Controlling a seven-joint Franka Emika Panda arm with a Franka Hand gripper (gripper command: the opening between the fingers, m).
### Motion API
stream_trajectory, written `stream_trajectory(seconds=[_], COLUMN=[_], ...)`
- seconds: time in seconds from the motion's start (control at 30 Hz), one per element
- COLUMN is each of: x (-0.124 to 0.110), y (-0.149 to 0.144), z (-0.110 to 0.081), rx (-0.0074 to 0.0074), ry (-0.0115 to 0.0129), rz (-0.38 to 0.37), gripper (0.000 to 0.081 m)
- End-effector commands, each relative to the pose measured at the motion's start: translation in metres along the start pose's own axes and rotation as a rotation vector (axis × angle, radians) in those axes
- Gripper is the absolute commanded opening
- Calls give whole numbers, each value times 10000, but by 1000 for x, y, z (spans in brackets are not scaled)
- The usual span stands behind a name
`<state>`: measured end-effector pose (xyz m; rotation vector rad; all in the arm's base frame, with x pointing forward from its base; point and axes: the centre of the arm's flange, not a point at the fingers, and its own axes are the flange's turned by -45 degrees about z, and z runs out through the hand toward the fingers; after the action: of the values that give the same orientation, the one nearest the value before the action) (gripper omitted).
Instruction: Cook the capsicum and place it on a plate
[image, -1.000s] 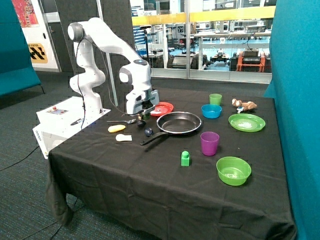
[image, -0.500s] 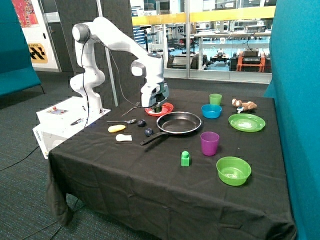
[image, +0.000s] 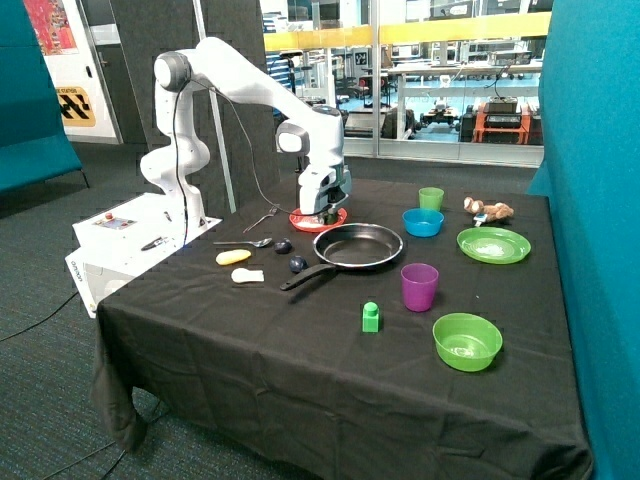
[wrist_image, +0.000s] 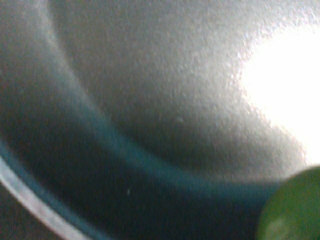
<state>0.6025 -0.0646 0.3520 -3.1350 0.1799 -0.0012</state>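
My gripper (image: 326, 211) hangs low at the far rim of the black frying pan (image: 360, 246), right in front of the red-orange plate (image: 300, 219), which it partly hides. It is shut on the dark green capsicum (wrist_image: 292, 210). In the wrist view the capsicum shows only as a green lump at the picture's corner, with the pan's grey inside (wrist_image: 165, 95) filling the rest. The pan holds nothing.
Two dark purple-blue pieces (image: 283, 246) (image: 297, 264), a yellow piece (image: 233, 257), a white piece (image: 247, 275) and a spoon (image: 243, 242) lie beside the pan handle. Past the pan are a blue bowl (image: 423, 222), green cup (image: 431, 198), lime plate (image: 493, 244), purple cup (image: 419, 287), green block (image: 371, 317) and green bowl (image: 467, 341).
The gripper rose a little from beside the purple-blue pieces with the capsicum in it and swung across the red-orange plate to the pan's far rim.
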Motion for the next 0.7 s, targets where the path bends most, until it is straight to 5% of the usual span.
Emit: stream_trajectory(seconds=[0.0, 0.67], x=[15, 41], y=[-1, 1], z=[11, 48], rx=[-15, -15], ry=[-7, -7], rz=[179, 266], gripper=[0, 0])
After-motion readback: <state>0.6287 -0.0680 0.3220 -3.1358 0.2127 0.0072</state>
